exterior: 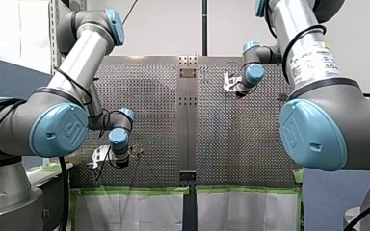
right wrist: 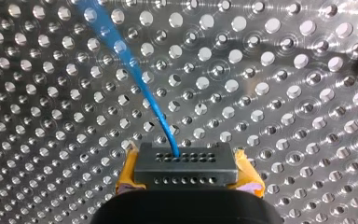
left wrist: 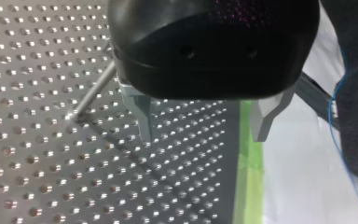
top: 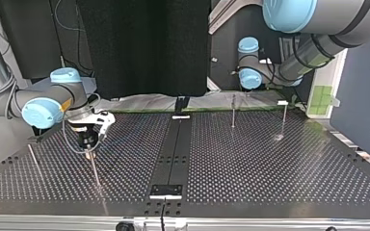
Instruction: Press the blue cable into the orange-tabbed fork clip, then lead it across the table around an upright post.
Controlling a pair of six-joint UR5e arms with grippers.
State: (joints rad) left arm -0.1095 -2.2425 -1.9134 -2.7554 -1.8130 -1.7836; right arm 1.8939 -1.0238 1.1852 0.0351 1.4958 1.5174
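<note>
Right claw (right wrist: 185, 163): pinched on cable (right wrist: 140, 79).
Left claw (left wrist: 204, 133): fingers apart, empty.
Where: cable trails ahead over worktop (right wrist: 284, 93).
Handling: thin, light, likely limp; grip short, lightly taut, may slip.

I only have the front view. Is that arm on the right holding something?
Observer: Yes. Its wrist view shows my right gripper shut on the blue cable.
Operator: And the other arm?
Observer: My left gripper is open and holds nothing.
Operator: Is anything near it?
Observer: An upright post stands close beside it on the table.
</note>
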